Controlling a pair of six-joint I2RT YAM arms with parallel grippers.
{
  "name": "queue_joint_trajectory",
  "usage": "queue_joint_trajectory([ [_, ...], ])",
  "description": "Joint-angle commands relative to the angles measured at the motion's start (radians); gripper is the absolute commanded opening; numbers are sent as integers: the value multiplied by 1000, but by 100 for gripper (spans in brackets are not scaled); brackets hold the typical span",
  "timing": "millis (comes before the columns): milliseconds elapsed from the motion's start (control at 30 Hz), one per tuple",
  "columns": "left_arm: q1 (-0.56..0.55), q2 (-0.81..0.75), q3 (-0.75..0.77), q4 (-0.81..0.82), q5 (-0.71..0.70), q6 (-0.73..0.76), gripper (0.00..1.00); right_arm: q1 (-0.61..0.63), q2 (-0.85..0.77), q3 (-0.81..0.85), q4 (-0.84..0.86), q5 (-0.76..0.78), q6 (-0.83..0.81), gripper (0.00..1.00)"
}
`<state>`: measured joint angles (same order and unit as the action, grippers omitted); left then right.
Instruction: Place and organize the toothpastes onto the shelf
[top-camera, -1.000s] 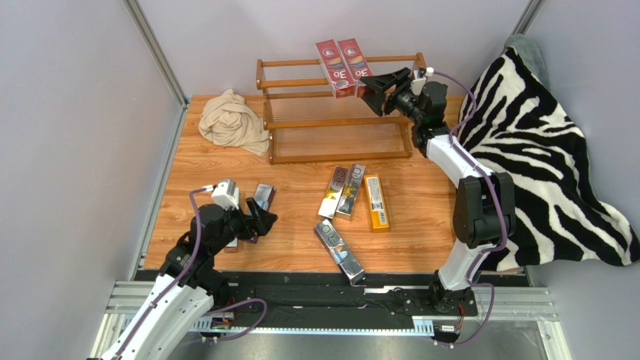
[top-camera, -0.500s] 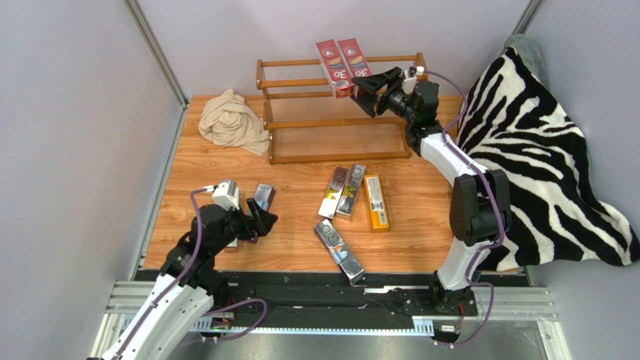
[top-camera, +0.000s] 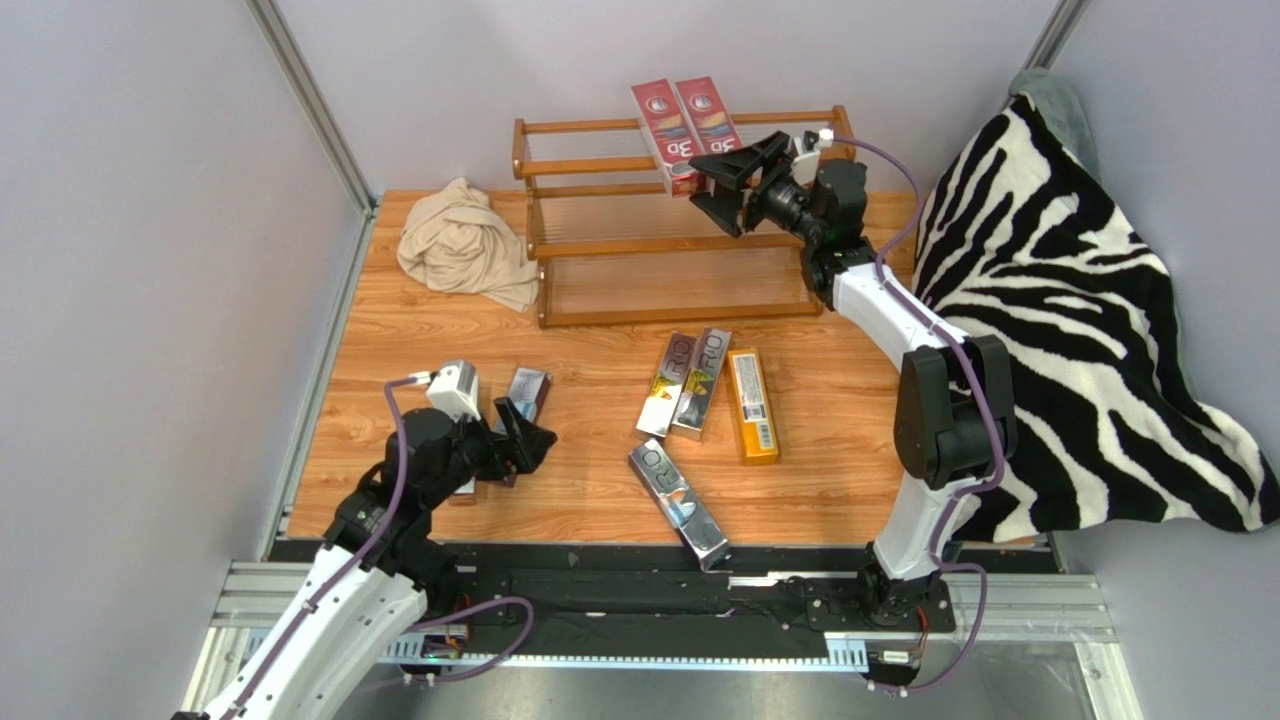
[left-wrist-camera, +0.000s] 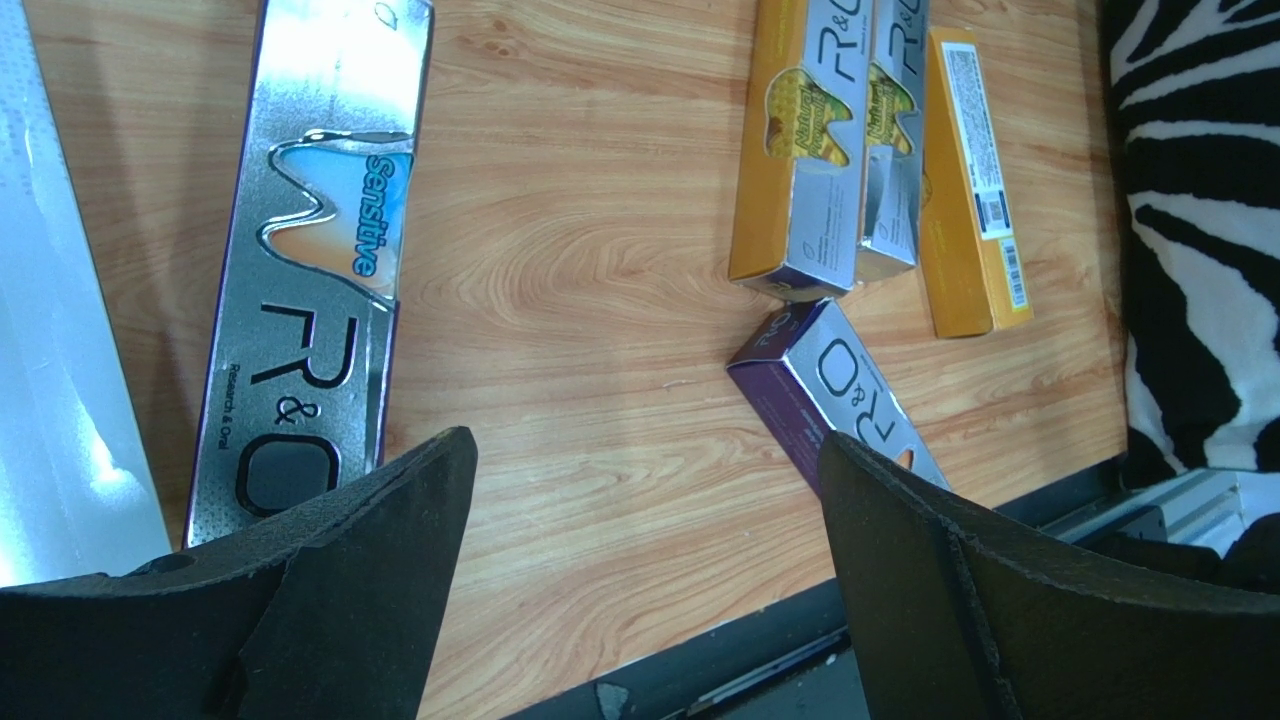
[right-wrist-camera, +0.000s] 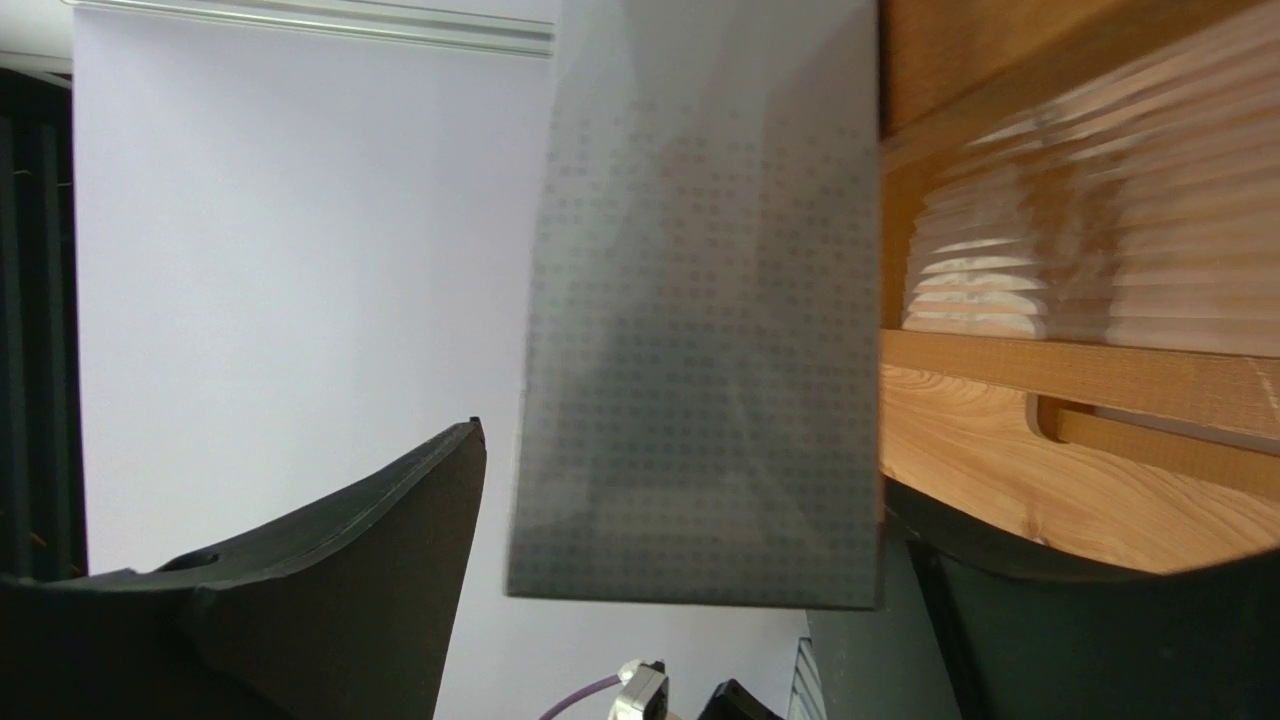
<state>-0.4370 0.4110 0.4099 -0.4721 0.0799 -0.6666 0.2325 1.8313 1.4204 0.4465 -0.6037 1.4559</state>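
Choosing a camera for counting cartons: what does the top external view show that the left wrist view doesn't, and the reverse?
Only top external: the shelf with two red cartons at its top, the right gripper at them, the beige cloth. Only left wrist: the word Sensitive on a silver carton. Both: the orange carton, the silver pair beside it, the purple-ended carton, the zebra blanket.

Top camera looks down from behind onto the whole wooden tabletop (top-camera: 594, 480). Left wrist camera views it closely, sharing the long orange cardboard carton (left-wrist-camera: 969, 180). Right wrist camera faces the brown wooden slatted shelf (right-wrist-camera: 1082, 383) point-blank.
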Motion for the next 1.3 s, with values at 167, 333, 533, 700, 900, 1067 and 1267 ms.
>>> queue_joint_trajectory([
  [167, 0, 20, -25, 55, 23, 19, 93, 4, -98, -100, -20, -24, -88, 82],
  [333, 0, 23, -37, 64, 26, 19, 93, -9, -177, -141, -110, 8, -179, 83],
  [533, 0, 26, -56, 92, 26, 18, 93, -16, -271, -175, -144, 53, -244, 83],
  [700, 0, 46, -60, 101, 41, 19, 93, -27, -271, -167, -181, 39, -239, 83],
  [900, 0, 45, -59, 89, 40, 28, 93, -90, -352, -248, -218, 71, -295, 76],
  [1067, 0, 43, -57, 82, 41, 30, 93, -105, -420, -154, -354, 157, -443, 65],
  [1267, 0, 45, -72, 99, 41, 19, 93, -117, -344, 13, -494, 249, -545, 12],
])
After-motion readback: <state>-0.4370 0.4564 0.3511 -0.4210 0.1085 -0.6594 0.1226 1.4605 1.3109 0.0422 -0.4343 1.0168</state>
